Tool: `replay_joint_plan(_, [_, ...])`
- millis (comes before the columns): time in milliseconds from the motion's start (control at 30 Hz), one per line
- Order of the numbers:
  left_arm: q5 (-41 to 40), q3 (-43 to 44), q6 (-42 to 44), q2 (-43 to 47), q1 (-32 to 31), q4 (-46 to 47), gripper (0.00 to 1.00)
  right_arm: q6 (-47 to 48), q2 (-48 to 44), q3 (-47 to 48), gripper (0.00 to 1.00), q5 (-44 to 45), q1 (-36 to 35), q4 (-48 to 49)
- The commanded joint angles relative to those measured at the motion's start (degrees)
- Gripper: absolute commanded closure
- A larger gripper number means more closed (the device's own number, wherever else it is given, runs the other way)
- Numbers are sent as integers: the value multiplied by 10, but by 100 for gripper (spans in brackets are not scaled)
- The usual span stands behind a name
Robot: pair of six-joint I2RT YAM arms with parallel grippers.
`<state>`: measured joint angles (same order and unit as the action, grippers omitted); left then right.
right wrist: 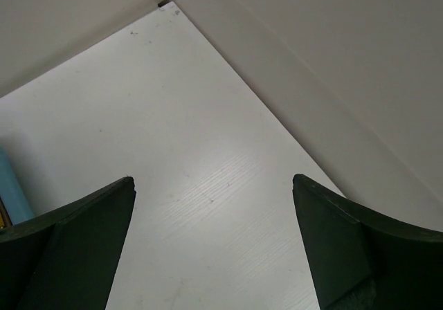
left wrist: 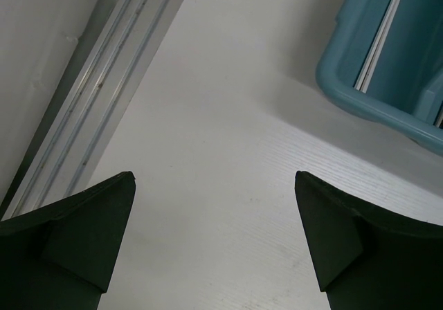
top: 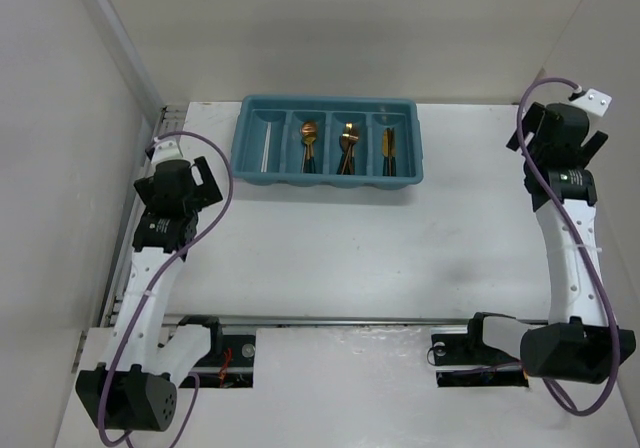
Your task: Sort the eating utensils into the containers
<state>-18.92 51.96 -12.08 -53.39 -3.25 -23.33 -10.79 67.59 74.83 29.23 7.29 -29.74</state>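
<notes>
The teal-blue cutlery tray (top: pixel 328 175) stands at the back middle of the table. Its left compartment holds white chopsticks (top: pixel 267 147). The other three compartments hold copper utensils with dark handles: spoons (top: pixel 309 140), more spoons or forks (top: pixel 348 144) and knives (top: pixel 388 150). My left gripper (top: pixel 207 181) is open and empty, left of the tray; the tray corner (left wrist: pixel 360 95) with chopsticks (left wrist: pixel 379 40) shows in the left wrist view. My right gripper (top: pixel 563 123) is open and empty at the far right, over bare table (right wrist: pixel 208 185).
White walls enclose the table on the left, back and right (right wrist: pixel 332 61). A metal rail (left wrist: pixel 90 109) runs along the table's left edge. A sliver of the tray (right wrist: pixel 10 192) shows in the right wrist view.
</notes>
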Motion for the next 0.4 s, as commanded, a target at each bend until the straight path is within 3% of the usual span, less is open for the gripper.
replay_joint_plan(0, [-14, -5, -8, 19, 3, 19, 0, -12, -23, 5, 0, 7, -4, -9])
replay_joint_plan(367, [-8, -10, -8, 41, 3, 14, 0, -12, -67, -29, 0, -10, -4, 12])
